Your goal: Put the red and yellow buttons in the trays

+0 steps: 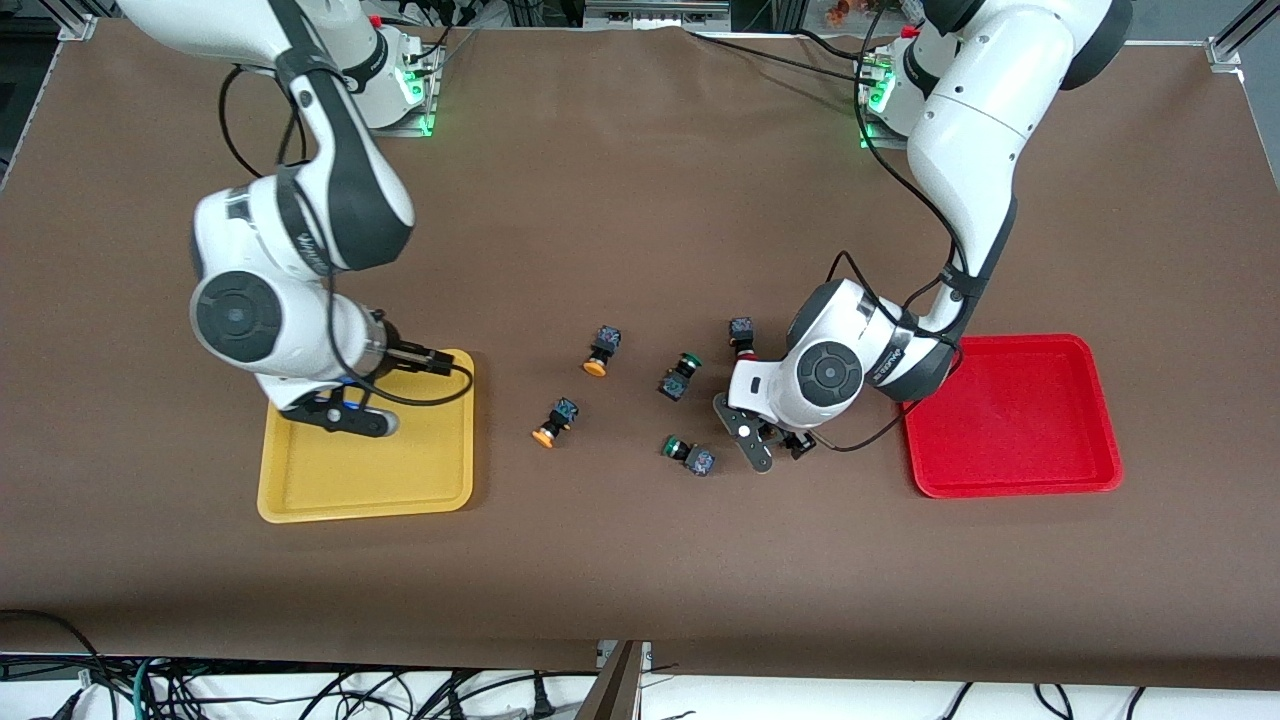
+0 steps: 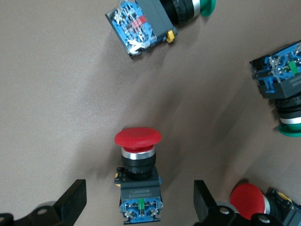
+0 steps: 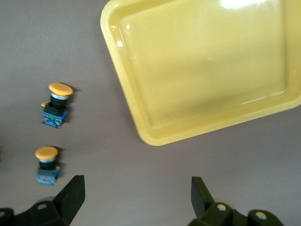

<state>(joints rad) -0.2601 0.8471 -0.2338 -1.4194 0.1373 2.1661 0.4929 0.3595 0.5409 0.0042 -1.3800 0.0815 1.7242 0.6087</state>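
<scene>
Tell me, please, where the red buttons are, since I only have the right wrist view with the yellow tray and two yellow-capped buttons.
Observer: One red button lies on the table between the open fingers of the left gripper, not yet gripped.
Operator: And the other one?
Observer: The second red button lies on the table close beside that gripper.
Operator: Is anything in the red tray?
Observer: The red tray, toward the left arm's end of the table, shows no button in it.
</scene>
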